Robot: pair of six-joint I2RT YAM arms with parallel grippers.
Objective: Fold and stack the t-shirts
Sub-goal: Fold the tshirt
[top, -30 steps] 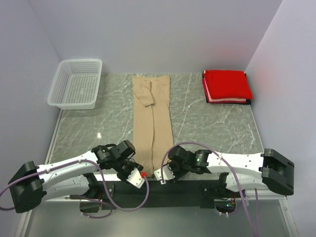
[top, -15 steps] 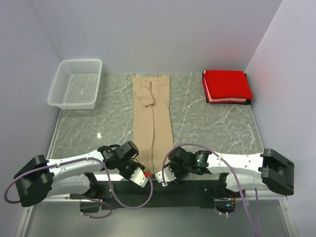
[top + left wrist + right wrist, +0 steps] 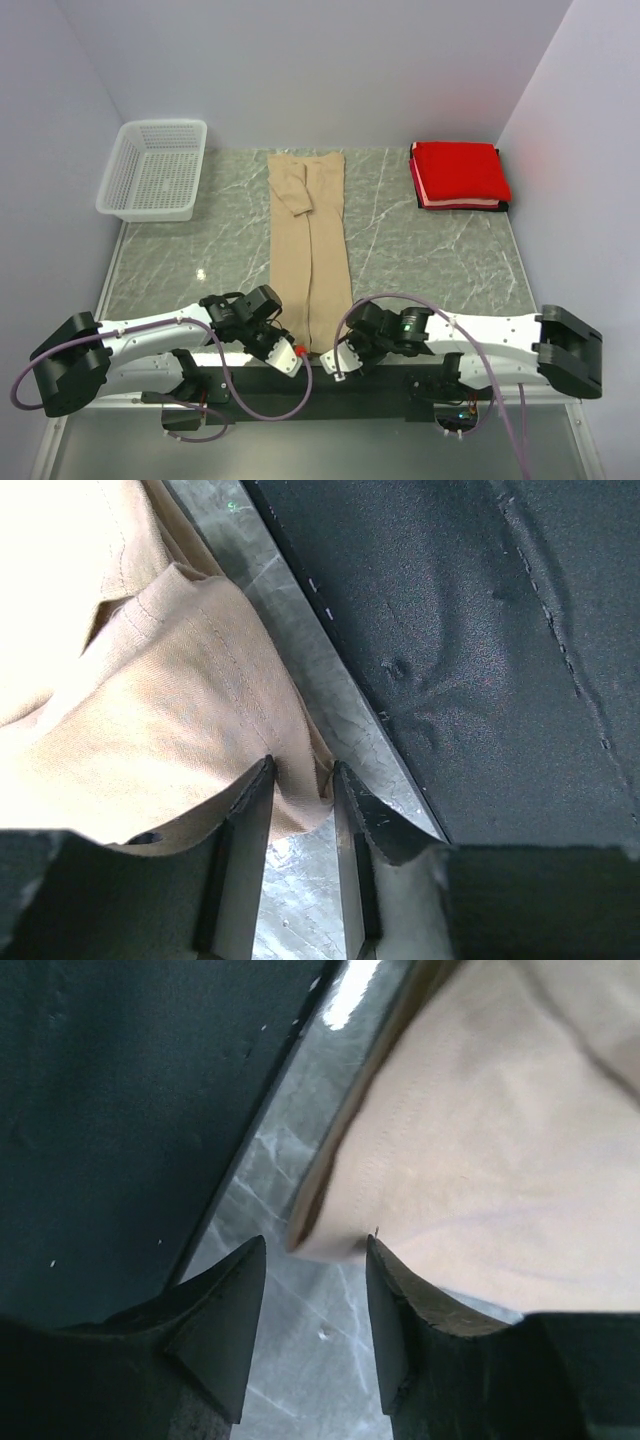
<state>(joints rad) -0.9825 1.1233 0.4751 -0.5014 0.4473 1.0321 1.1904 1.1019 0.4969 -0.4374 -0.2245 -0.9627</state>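
The tan t-shirt (image 3: 310, 250) lies folded into a long narrow strip down the middle of the table, its near end at the front edge. The red t-shirt (image 3: 458, 172) sits folded at the back right. My left gripper (image 3: 292, 353) is at the strip's near left corner. In the left wrist view the gripper (image 3: 302, 775) is closing on the bunched tan corner (image 3: 150, 680). My right gripper (image 3: 333, 362) is at the near right corner. In the right wrist view it (image 3: 315, 1250) is open, with the tan corner (image 3: 480, 1160) at its tips.
A white mesh basket (image 3: 155, 170) stands at the back left. The marble table (image 3: 420, 250) ends near both grippers at a black base strip (image 3: 380, 382), which also shows in the left wrist view (image 3: 480, 630) and the right wrist view (image 3: 120, 1090).
My left gripper has moved right and inward to the strip's near left corner. My right gripper has shifted slightly nearer to the right corner. The shirts have not moved.
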